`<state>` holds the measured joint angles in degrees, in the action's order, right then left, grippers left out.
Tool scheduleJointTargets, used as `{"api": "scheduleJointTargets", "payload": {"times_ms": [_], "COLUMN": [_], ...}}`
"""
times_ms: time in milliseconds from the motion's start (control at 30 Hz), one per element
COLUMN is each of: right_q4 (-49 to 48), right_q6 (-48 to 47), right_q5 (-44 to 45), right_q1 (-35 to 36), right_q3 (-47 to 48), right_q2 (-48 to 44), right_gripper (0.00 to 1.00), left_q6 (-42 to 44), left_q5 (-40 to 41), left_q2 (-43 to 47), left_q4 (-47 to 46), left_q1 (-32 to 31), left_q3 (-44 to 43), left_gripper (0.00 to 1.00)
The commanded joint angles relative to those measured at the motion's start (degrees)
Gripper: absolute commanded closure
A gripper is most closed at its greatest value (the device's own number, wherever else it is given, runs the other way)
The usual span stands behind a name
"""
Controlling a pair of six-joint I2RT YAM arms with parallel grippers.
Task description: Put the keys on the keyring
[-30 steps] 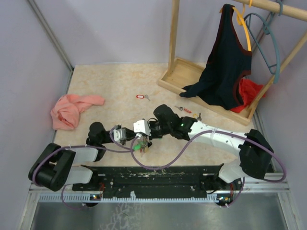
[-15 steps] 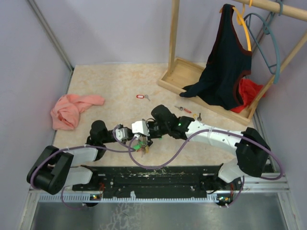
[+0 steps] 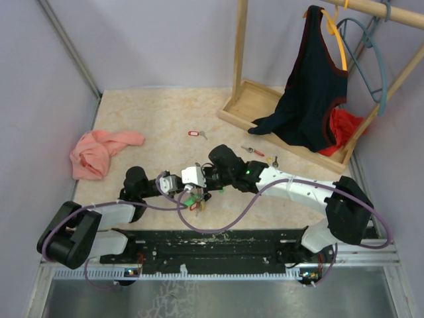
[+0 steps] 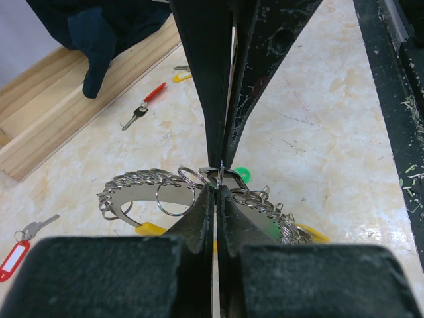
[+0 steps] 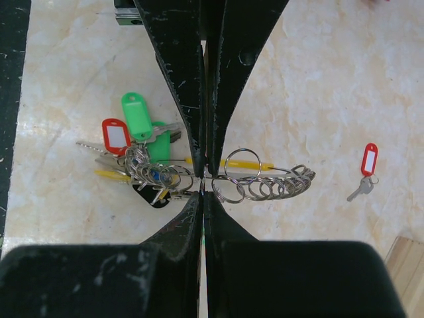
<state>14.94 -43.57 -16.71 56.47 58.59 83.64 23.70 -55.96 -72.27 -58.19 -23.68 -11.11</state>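
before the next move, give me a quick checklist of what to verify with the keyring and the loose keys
1. Left gripper hold on the keyring: ok, shut on it.
2. Right gripper hold: ok, shut on the keyring too.
3. A free gripper to fetch a key: not ok, both are taken.
4. All keys on the keyring: not ok, the red-tag key and the red key lie loose, apart from it.
5. Keyring's opening located: cannot tell, no gap shows in either wrist view.
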Motion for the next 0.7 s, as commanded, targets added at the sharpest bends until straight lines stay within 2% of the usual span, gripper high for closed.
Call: {"api": "scheduleJointTargets", "payload": {"times_ms": [0,100,667], "right_q4": [-6.25,-9.14,-10.27], "right_q6": [-2.09,-2.60,-4.27], "right_q5": [-1.87,-0.97,1.74], "right_q1": [1.89,1.92,1.98], "right_q3": [0.65,-1.95,-5.22], "right_q2": [-1.84,-3.48,-4.50], "right_gripper": [1.00,1.00,1.00], "left_q6": [-1.34,-2.33,-6.02], "left_q5": [0.16,1.07,4.53], "left_q2": [0.49,0.53,1.21], "left_q4": [-3.09,-3.06,-4.77], "left_q1": [-0.71,-0.62,0.10], "left_q3": [-0.80,-0.97,-0.09], "left_gripper": [1.00,1.00,1.00]}}
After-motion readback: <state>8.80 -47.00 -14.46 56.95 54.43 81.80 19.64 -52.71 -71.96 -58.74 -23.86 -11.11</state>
